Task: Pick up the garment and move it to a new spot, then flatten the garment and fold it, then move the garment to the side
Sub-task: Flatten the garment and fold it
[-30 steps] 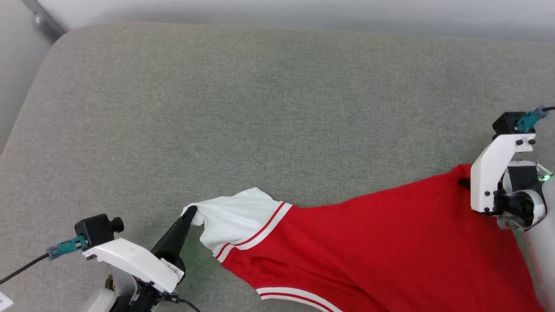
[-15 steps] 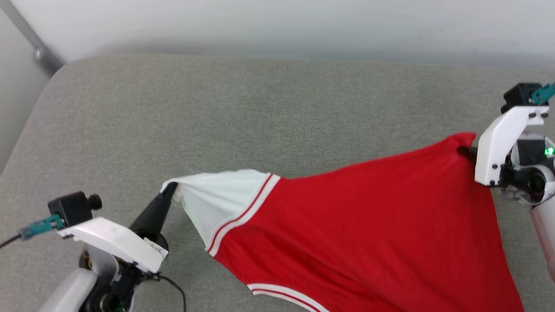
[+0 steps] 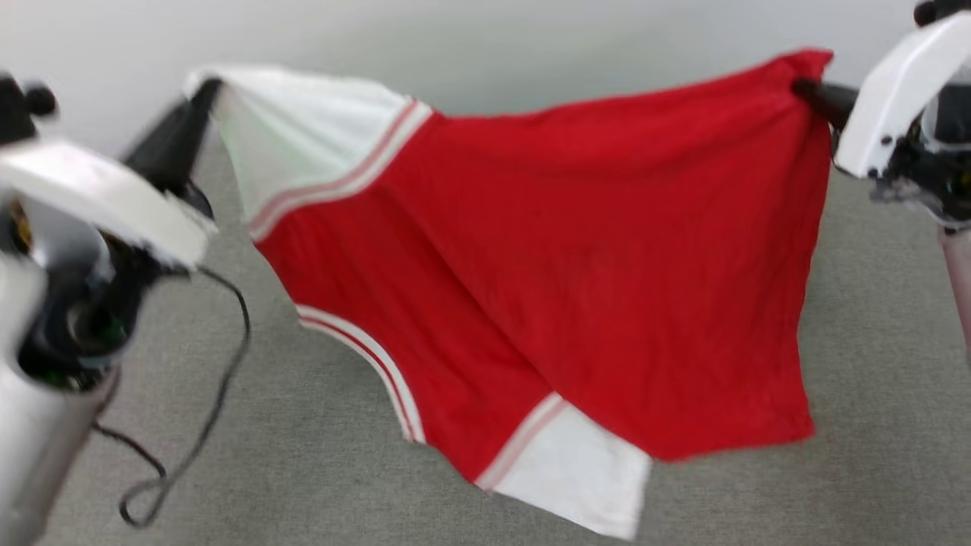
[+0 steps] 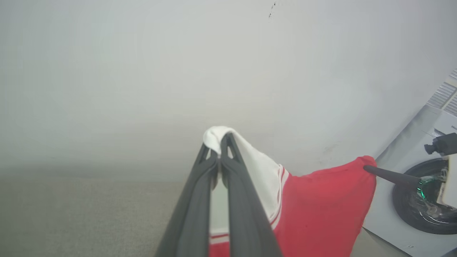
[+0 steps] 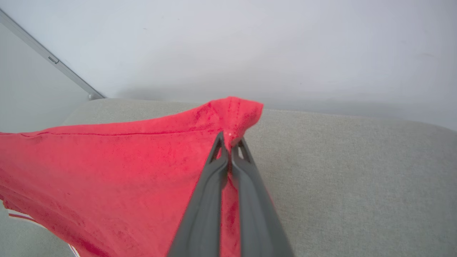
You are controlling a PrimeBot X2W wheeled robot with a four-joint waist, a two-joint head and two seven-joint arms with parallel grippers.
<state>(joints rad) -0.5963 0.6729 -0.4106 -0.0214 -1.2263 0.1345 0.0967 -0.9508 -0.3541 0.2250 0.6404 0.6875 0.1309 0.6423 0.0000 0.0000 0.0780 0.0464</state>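
Observation:
The garment point(image 3: 576, 250), a red shirt with white sleeves and striped trim, hangs spread in the air between both grippers above the grey cushion point(image 3: 303, 470). My left gripper point(image 3: 211, 85) is shut on the end of one white sleeve point(image 4: 217, 137) at the upper left. At the upper right, my right gripper point(image 3: 800, 85) is shut on a red corner of the garment point(image 5: 232, 114). The other white sleeve point(image 3: 576, 478) dangles at the bottom, close above the cushion. No print shows on the side facing me.
The grey cushion point(image 5: 357, 171) stretches below and to both sides. A pale wall point(image 3: 485, 38) stands behind it. A black cable point(image 3: 220, 364) loops down from the left wrist. A white appliance with a round dark door point(image 4: 421, 200) stands at the right in the left wrist view.
Both grippers have risen, lifting the garment off the cushion so it now hangs stretched between them. The head view has also tilted up.

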